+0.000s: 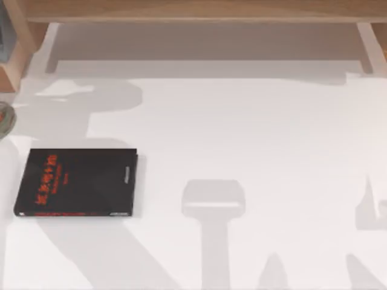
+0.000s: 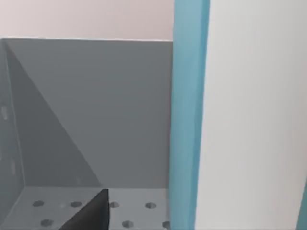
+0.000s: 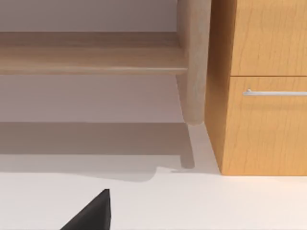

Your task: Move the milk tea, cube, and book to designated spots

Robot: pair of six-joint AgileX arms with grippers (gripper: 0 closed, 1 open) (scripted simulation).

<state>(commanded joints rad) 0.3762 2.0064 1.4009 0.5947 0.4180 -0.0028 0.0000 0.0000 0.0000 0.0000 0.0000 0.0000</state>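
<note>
Left wrist, nearest: a dark tip of the left jaws sits at the edge of the picture, and how far they are open cannot be told.
Left wrist, object: a cyan and white object is close ahead of the left jaws and just to one side of that tip, not touching it as far as can be seen. It shows a narrow cyan band with a broad pale face beside it.
Left wrist, long axis: the cyan band crosses the whole picture edge to edge, so the object seems to stand on end rather than lie flat. Whether the jaws hold it cannot be told.
Left wrist, beyond: a grey box (image 2: 91, 110) with a holed floor lies past the jaws, behind the object.
Right wrist, nearest: a dark tip of the right jaws shows over the white counter (image 3: 201, 201). Their opening cannot be told either.
Right wrist, beyond: ahead of the right jaws stand a wooden cabinet (image 3: 268, 129) with a drawer handle (image 3: 274, 92) and a shelf leg (image 3: 193, 62).
Top, counter: a black book (image 1: 77, 182) with red lettering lies flat on the left arm's side. It is the task's book.
Top, rear: a wooden shelf (image 1: 193, 11) runs along the back.
Judgement: the left arm is the nearer one to the cyan and white object, so the coming move likely turns on that upright edge beside its jaws.
</note>
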